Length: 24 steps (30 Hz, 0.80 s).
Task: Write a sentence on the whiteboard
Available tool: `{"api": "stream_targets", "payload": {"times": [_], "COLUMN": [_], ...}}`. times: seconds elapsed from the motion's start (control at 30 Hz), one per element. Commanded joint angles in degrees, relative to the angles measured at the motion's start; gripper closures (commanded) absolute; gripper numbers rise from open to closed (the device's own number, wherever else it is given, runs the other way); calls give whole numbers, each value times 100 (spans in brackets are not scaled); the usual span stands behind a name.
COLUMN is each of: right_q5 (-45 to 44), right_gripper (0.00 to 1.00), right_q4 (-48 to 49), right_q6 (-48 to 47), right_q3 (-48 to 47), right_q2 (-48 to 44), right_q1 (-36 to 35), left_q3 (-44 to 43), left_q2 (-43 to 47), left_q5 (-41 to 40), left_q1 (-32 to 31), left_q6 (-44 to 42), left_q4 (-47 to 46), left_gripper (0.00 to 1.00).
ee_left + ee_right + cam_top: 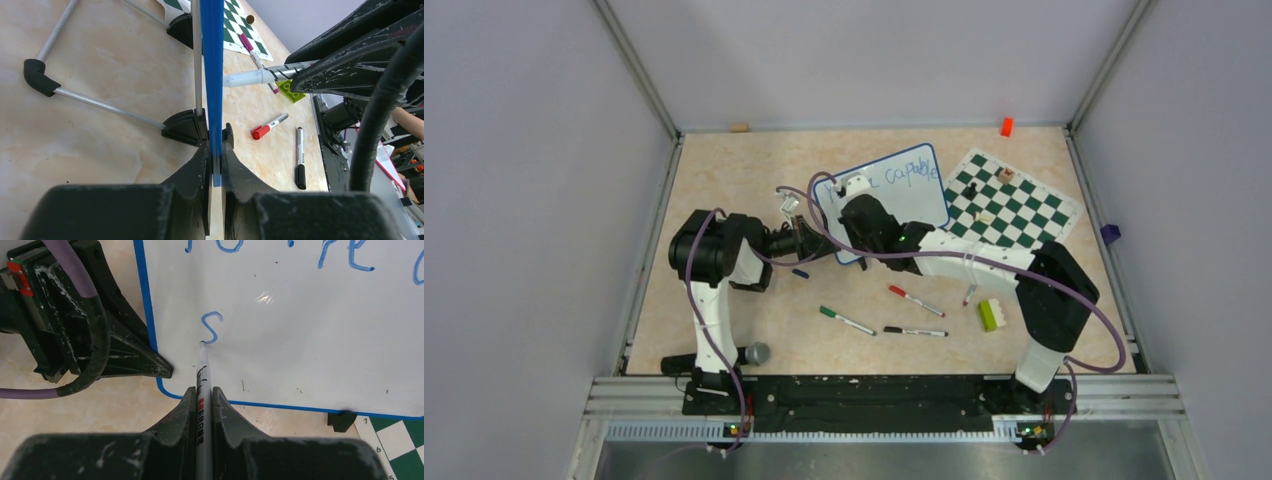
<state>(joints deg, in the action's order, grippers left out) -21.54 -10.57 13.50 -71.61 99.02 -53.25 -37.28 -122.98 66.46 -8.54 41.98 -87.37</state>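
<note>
The left gripper (216, 150) is clamped on the blue frame of the whiteboard (212, 60), its jaws pressed onto the board's thin edge just beside one black foot. The whiteboard is propped on its feet around the middle of the table (724, 190), behind the loose pens and just left of the chess mat (1024, 205). Across its top row the sentence (911, 172) is written in blue. "Capable" can be read from above, while in the right wrist view only the lower parts of "You're" are caught at the picture's top edge. Beneath that row, near the board's left side, a single blue S (212, 327) is drawn. The right gripper (202, 392) is closed tight on a white marker (201, 365), whose tip is set against the board at the foot of the S. Red and black print is carried on the barrel, too small to be read. Nearer the arms, a green pen (846, 320), a red pen (914, 300) and a black pen (914, 331) are laid apart from one another, with a green brick (990, 315) to their right. At the chess mat's border a printed "7" can be made out.
</note>
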Motion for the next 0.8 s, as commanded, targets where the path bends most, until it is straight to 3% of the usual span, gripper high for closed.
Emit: {"api": "stream_targets", "payload": {"times": [0.0,0.43,0.77], "right_q5": [231,665,453], "right_gripper": [100,100,100], "right_q4": [451,877,589], "right_q6": [-62,54,-179], "right_q3": [95,625,218], "right_q2": [-81,-957,-609], "right_q1": [-21,308,342], "left_q3": [-10,0,-8], "left_q2": [160,161,164], "left_q5": [315,312,314], "left_q1": [5,10,10], "left_q6": [-99,-99,-103], "left_q4": [-544,-544,-544], "left_gripper": [94,94,94]}}
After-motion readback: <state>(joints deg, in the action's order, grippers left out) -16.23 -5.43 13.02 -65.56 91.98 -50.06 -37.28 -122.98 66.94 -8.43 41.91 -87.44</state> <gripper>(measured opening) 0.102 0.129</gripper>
